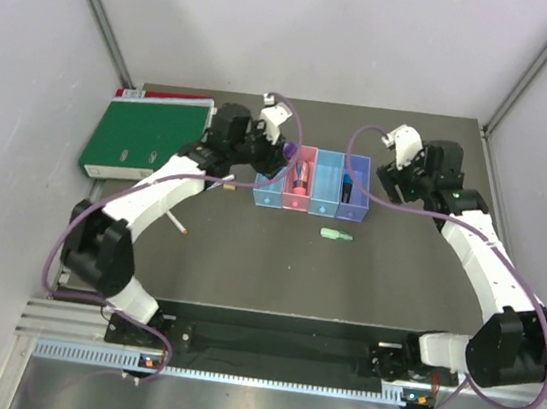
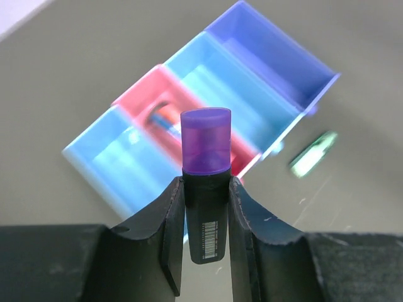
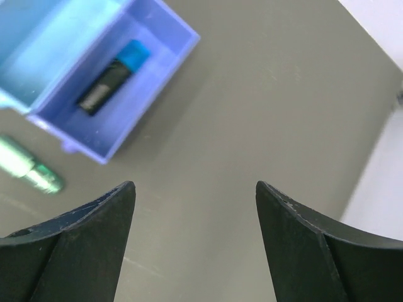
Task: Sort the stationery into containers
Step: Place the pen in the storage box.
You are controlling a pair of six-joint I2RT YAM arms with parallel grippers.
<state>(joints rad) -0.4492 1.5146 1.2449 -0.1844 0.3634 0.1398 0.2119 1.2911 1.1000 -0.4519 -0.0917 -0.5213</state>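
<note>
The containers are four narrow bins in a row: light blue, pink, light blue, purple-blue. My left gripper is shut on a black marker with a purple cap and holds it above the far end of the left bins. The pink bin holds a red and blue item. The purple-blue bin holds a black marker with a blue cap. A green marker lies on the table in front of the bins. My right gripper is open and empty, right of the purple-blue bin.
A large green binder lies at the back left. A white pen with an orange end lies left of the bins by my left arm, and another thin pen shows partly under that arm. Grey walls close in the table.
</note>
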